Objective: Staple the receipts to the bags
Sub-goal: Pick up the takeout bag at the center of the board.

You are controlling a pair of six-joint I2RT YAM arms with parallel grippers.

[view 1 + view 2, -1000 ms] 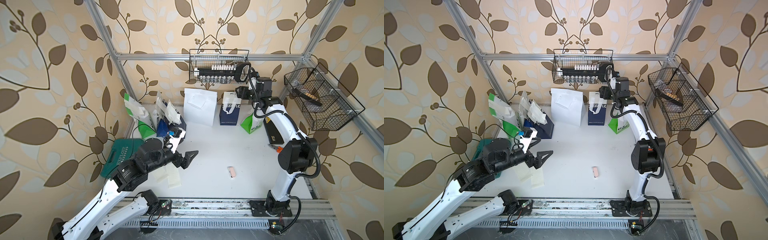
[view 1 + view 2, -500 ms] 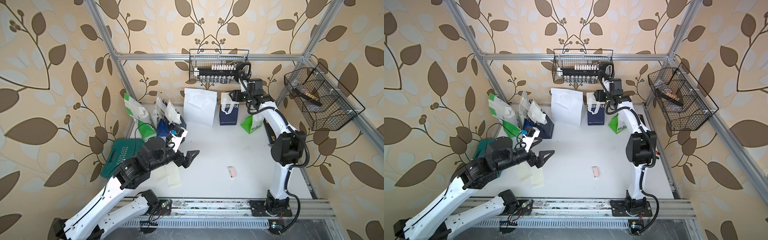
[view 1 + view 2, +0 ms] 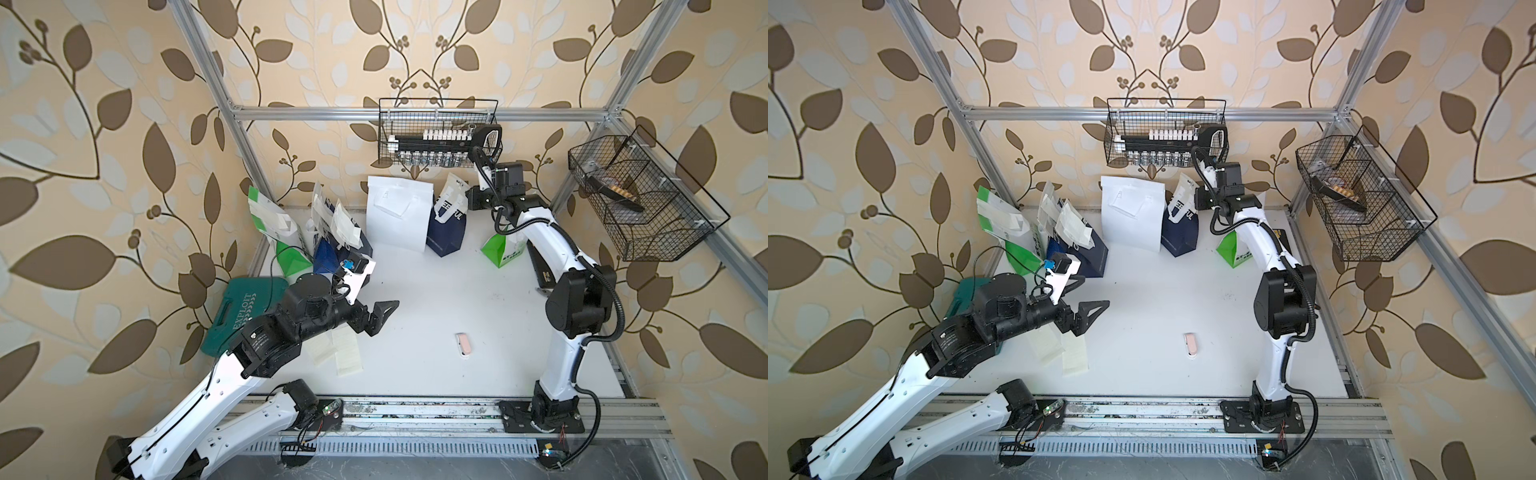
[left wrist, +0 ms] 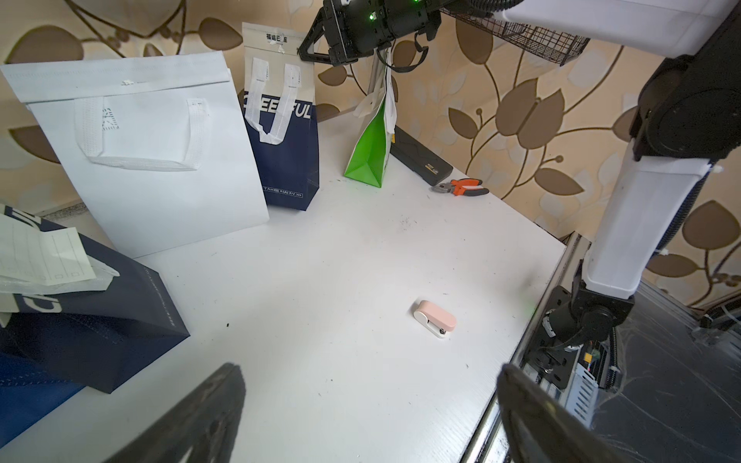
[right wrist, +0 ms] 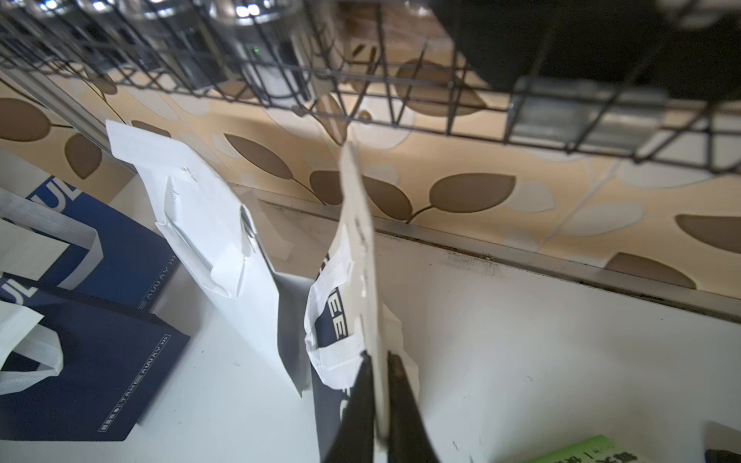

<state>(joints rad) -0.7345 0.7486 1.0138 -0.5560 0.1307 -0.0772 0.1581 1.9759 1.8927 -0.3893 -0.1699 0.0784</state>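
right wrist view has the right gripper (image 5: 380,362) pinched shut on the upright top flap of the navy bag (image 5: 358,240) at the back of the table (image 3: 436,291), while the loose receipts (image 3: 347,353) lie flat well apart toward the front, near the wide-open left gripper (image 3: 384,318), the nearer arm.

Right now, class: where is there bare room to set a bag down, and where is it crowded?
Bare: mid-table, bordered by the plain white bag, left gripper and pink stapler; also between stapler and front rail. Crowded: the back-left corner, bags and receipts beside the teal case; loose receipts under the left arm.
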